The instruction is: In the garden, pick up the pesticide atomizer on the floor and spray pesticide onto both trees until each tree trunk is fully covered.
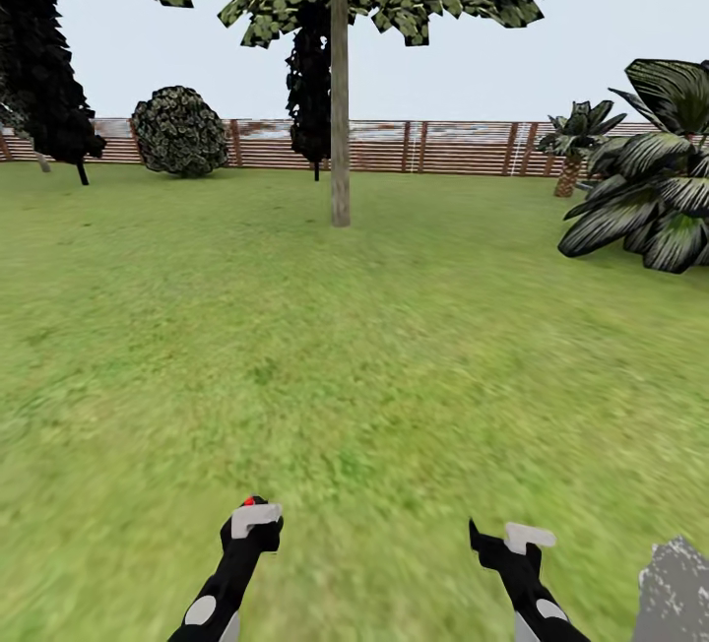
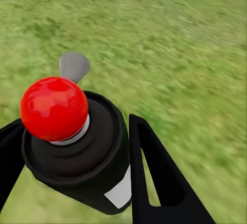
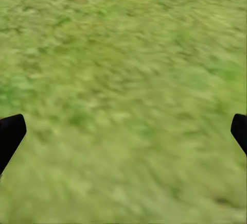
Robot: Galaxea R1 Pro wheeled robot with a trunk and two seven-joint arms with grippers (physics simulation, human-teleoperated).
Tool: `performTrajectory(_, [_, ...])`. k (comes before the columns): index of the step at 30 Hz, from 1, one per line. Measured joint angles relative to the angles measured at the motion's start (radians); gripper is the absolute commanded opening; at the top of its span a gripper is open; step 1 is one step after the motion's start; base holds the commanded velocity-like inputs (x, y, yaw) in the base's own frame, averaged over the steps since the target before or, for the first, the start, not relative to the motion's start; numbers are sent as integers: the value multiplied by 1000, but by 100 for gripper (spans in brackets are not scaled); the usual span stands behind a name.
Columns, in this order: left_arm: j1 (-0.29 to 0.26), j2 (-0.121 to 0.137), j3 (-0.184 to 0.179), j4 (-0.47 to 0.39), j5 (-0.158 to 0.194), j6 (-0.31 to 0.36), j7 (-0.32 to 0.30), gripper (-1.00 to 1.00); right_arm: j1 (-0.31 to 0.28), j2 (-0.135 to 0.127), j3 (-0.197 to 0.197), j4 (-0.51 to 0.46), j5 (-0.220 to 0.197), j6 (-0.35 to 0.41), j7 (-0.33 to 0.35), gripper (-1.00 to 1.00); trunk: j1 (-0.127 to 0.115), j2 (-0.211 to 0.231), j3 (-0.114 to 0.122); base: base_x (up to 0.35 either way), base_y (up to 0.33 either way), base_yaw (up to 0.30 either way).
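My left gripper (image 1: pixel 254 524) is shut on the pesticide atomizer (image 2: pixel 98 157), a black bottle with a white label patch, a red round cap (image 2: pixel 54 108) and a grey nozzle piece (image 2: pixel 74 65). The left fingers (image 2: pixel 154 167) clamp its sides above the grass. In the head view the atomizer (image 1: pixel 253 502) shows as a red dot at the gripper tip, low and left. One tree stands far ahead at centre, its straight grey-brown trunk (image 1: pixel 340 120) bare under a leafy crown. My right gripper (image 1: pixel 507 536) hangs open over the lawn with nothing between its fingertips (image 3: pixel 10 134).
Green lawn (image 1: pixel 354 327) stretches to a brown slatted fence (image 1: pixel 443 147). Dark conifers (image 1: pixel 44 61) and a round bush (image 1: pixel 180 130) stand at the back left, a short palm (image 1: pixel 569 155) and a broad-leaved plant (image 1: pixel 655 179) at the right. A grey mottled shape (image 1: pixel 675 588) sits beside my right arm.
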Motion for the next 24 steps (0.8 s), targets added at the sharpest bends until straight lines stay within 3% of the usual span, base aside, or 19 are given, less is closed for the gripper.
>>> performTrajectory(24, [0,0,0,2,0,0,0,-100,0,0,0,0,0,1,0,100,0,0,0,350,0,0])
